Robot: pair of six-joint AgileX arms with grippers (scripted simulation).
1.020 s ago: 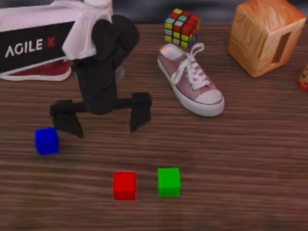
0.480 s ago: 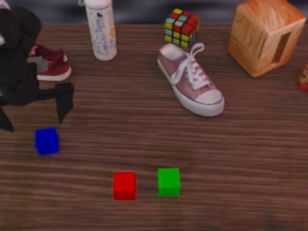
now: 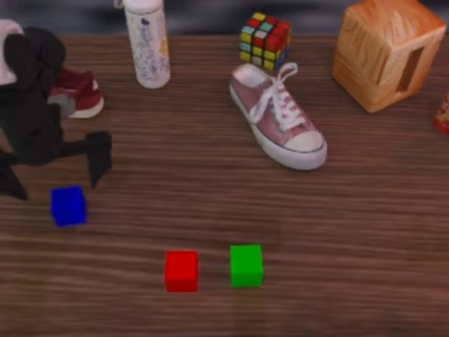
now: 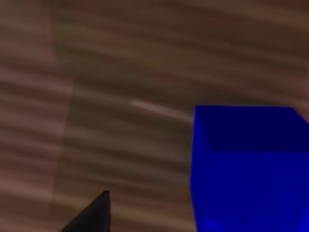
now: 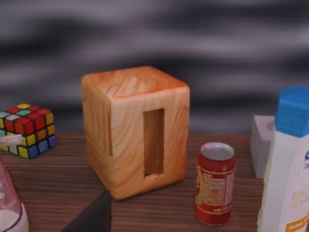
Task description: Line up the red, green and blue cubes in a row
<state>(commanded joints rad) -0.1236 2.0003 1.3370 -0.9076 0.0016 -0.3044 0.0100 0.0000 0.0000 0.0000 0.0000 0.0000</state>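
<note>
My left gripper (image 3: pixel 52 168): fingers spread, grasping nothing, just above the blue cube (image 3: pixel 68 205) near the table's (image 3: pixel 365 232) left edge. Red cube (image 3: pixel 181 270), green cube (image 3: pixel 246 265): side by side, apart, near the front edge

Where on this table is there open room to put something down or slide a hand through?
Bare wood lies right of the green cube, below the pink shoe and wooden box. Another open band runs between the blue cube and the shoe. The far edge is crowded: bottle, puzzle cube, red shoe, can. The left claw stands open above the blue cube.
</note>
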